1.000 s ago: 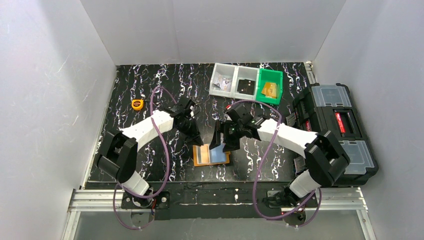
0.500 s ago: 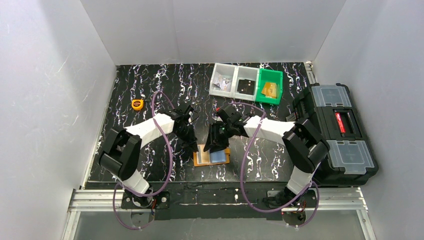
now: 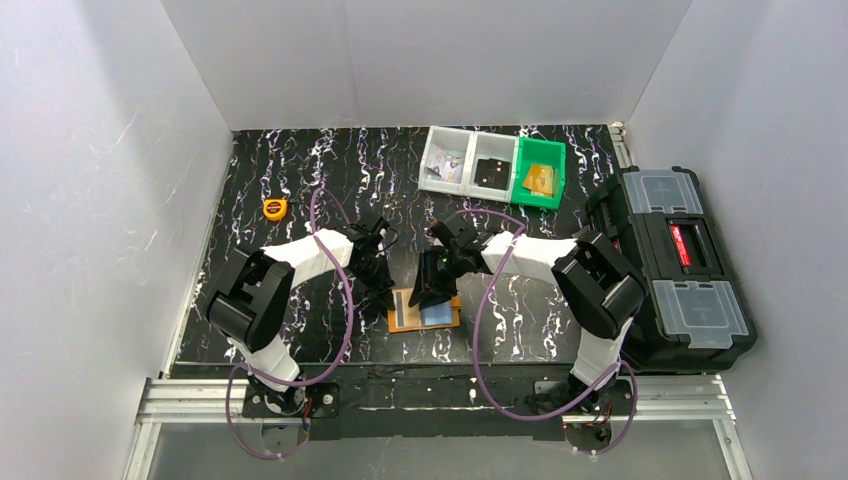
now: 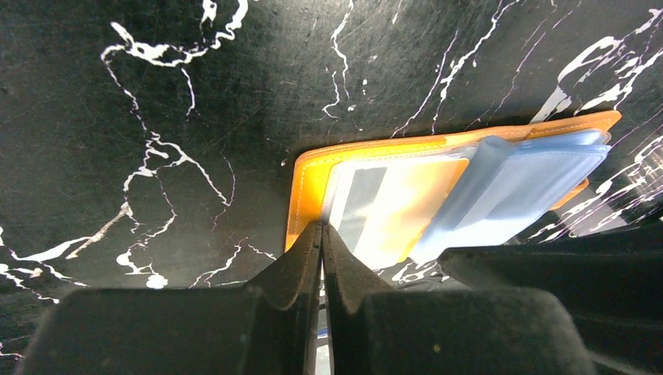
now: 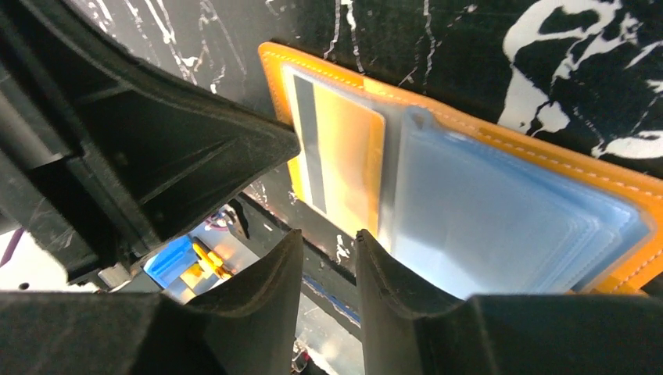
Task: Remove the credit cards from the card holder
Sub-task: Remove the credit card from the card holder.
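The orange card holder [image 3: 396,322] lies open on the black marbled table, between both arms. In the left wrist view [image 4: 308,176] its left pocket holds a whitish card with a dark stripe [image 4: 367,205], and pale blue clear sleeves [image 4: 508,187] fan to the right. My left gripper [image 3: 384,291] is shut, its tips [image 4: 321,227] resting at the left edge of that card. My right gripper [image 3: 426,294] hovers over the holder [image 5: 547,155] with its jaws [image 5: 327,238] a little apart and empty, near the striped card [image 5: 336,152] and the blue sleeves [image 5: 500,226].
A yellow tape measure [image 3: 274,208] lies at the back left. Two clear bins [image 3: 470,162] and a green bin [image 3: 540,172] stand at the back. A black toolbox [image 3: 672,262] fills the right side. The left gripper's finger [image 5: 156,148] sits close beside my right jaws.
Both grippers have closed in on the card holder. The right one moved left over it, the left one came down to its left edge. The holder has stayed in place.
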You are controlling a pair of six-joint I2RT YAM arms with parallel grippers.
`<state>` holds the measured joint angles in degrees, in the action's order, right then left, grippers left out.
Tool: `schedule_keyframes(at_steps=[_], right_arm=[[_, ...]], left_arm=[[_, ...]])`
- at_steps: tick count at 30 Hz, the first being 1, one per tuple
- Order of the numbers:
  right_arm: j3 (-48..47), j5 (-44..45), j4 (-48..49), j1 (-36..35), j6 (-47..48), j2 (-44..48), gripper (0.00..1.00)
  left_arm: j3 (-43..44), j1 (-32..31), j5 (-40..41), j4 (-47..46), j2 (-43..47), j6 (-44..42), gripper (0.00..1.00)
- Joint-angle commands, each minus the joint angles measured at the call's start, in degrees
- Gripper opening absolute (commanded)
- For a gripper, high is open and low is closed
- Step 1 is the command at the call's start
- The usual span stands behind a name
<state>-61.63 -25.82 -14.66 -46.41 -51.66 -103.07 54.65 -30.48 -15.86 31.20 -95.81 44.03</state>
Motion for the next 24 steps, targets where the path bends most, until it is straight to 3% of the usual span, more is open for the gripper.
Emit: schedule_keyframes(at_steps=[1, 24], right_arm=[[-0.51, 0.42, 1.00, -0.22, 0.86, -2.05, 0.38], [5.28, -5.28, 11.11, 1.75, -3.27, -5.95, 0.31]], left_arm=[[-1.37, 0.27, 1.39, 0.26, -0.83, -0.10, 0.02], [-3.11, 0.22, 1.12, -0.29, -3.54, 1.08, 0.00]])
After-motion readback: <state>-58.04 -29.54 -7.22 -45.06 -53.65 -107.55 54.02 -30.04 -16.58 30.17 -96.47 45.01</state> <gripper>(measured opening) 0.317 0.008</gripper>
